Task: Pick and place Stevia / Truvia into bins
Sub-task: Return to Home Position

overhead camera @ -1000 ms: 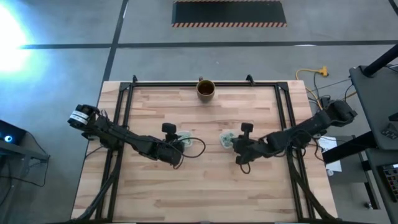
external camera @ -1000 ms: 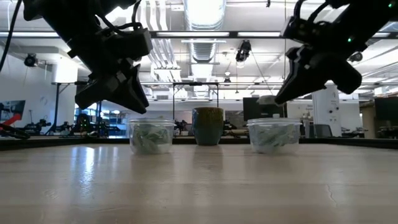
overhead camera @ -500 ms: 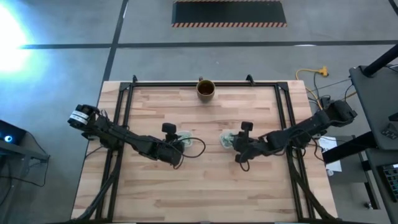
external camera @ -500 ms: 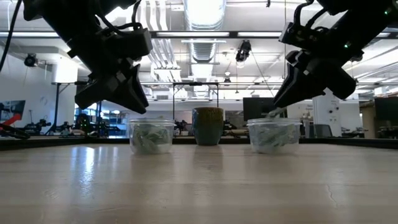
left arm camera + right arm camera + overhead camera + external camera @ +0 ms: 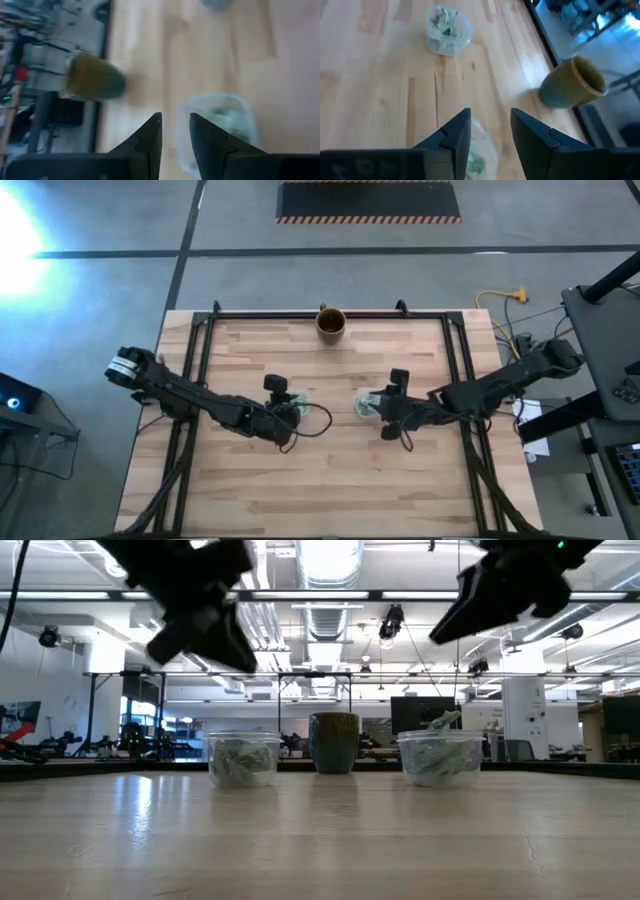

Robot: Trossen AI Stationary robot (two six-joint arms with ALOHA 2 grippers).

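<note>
Left gripper [image 5: 175,117] hangs over left cup [image 5: 243,758], fingers [image 5: 152,137] slightly apart; right gripper [image 5: 491,111], also apart, seemingly over right cup [image 5: 440,758].

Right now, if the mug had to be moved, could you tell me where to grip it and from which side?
Probably its rim, from straight above: the mug stands upright, mouth open, at the far edge of the table, and a small handle shows at its far side. One jaw would go inside the rim, one outside.
</note>
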